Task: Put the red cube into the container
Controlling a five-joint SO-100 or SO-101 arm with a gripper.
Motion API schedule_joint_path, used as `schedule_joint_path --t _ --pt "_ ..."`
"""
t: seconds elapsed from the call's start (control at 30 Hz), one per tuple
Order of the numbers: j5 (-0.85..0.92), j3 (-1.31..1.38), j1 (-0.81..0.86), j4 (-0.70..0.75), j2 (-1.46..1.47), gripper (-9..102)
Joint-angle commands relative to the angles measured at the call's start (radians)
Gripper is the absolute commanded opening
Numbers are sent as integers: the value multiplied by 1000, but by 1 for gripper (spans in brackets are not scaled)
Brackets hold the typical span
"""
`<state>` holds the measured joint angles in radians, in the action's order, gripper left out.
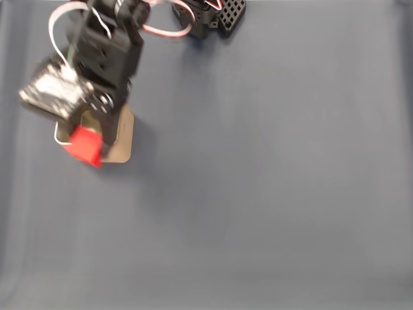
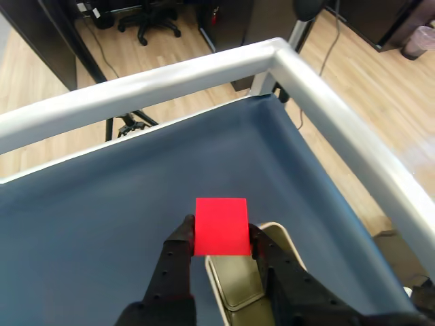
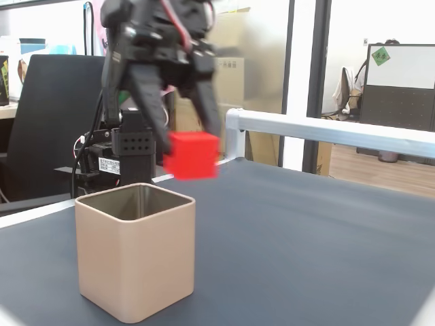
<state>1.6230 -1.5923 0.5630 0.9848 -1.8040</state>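
Observation:
The red cube (image 1: pixel 84 145) (image 2: pixel 221 226) (image 3: pixel 192 155) hangs in the air, pinched between the black fingers of my gripper (image 1: pixel 90 143) (image 2: pixel 221 238) (image 3: pixel 190 153), which is shut on it. Below it stands the container (image 1: pixel 119 139) (image 2: pixel 238 282) (image 3: pixel 135 261), a beige-gold square tin with a shiny inside, upright on the blue-grey table. In a fixed view from the side the cube is above the tin's rim, over its far right part. In the wrist view the tin's open mouth lies just under and behind the cube. The arm covers much of the tin from above.
The arm's black base (image 1: pixel 210 16) (image 3: pixel 112 159) stands behind the tin. A silver rail (image 2: pixel 204 68) (image 3: pixel 326 129) borders the table's edge. The blue-grey cloth (image 1: pixel 271 181) stretches wide to the right of the tin. An office chair (image 3: pixel 47 122) stands beyond the table.

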Motion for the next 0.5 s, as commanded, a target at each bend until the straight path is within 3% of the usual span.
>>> schedule_joint_path --t 0.0,0.47 --pt "18 -15 57 6 -94 0" --pt "11 -258 144 -11 -278 0"
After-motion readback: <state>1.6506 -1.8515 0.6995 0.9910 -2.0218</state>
